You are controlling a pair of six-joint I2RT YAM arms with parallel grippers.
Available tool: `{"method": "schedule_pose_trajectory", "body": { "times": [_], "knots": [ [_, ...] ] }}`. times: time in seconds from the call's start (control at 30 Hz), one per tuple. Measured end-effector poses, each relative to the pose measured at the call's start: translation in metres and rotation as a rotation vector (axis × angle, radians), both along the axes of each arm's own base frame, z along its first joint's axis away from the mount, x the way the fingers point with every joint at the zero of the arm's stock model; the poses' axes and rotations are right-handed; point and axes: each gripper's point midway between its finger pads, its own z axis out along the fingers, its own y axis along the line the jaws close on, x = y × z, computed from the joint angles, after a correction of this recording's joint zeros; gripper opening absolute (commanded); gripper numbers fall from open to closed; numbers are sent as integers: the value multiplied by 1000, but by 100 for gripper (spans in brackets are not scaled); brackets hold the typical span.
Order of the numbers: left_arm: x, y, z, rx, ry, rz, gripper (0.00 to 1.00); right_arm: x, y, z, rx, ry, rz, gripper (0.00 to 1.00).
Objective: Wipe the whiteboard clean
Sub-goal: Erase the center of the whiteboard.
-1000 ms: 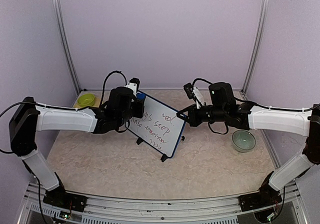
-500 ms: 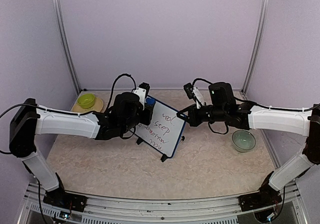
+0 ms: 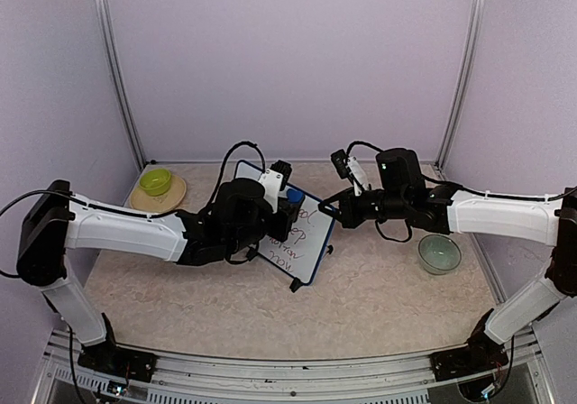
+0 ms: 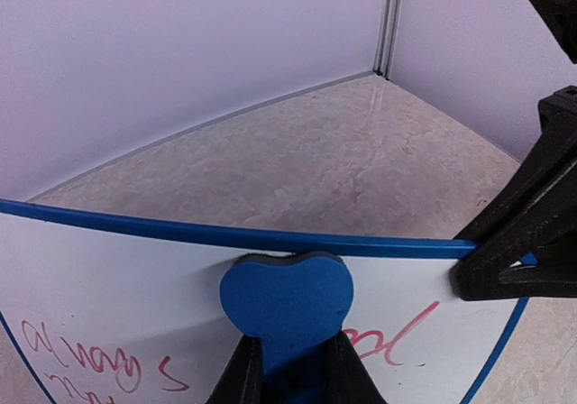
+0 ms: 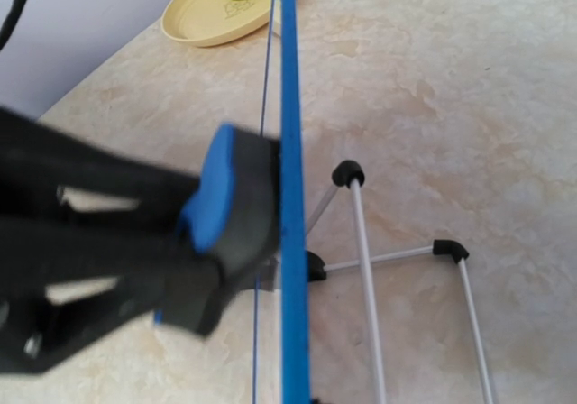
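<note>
The whiteboard (image 3: 305, 246) stands tilted on its black-tipped legs (image 5: 361, 242) at mid table, with red writing on its face (image 4: 108, 368). My left gripper (image 3: 290, 200) is shut on a blue eraser (image 4: 287, 296) and presses it against the board just under the top frame, near the middle. The eraser also shows in the right wrist view (image 5: 221, 197), flat against the board's blue edge (image 5: 290, 151). My right gripper (image 3: 326, 211) is shut on the board's right edge; its black fingers (image 4: 518, 242) clamp the right corner.
A yellow plate with a green bowl (image 3: 158, 184) sits at the back left, also in the right wrist view (image 5: 225, 7). A pale green bowl (image 3: 439, 253) sits at the right. Walls close the back and sides.
My left gripper has slid the eraser to the right along the top of the board, towards the right gripper. The right arm and the board have stayed put.
</note>
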Motion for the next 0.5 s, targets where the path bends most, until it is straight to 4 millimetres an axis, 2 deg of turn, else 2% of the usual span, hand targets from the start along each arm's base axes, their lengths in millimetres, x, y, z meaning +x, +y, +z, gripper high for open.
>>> {"method": "schedule_pose_trajectory", "body": {
  "times": [0.27, 0.5],
  "knots": [
    [-24, -25, 1, -32, 9, -102, 18, -1, 1, 1, 3, -7, 13, 0],
    [-22, -22, 2, -31, 3, -70, 18, -2, 2, 2, 4, -14, 22, 0]
  ]
}}
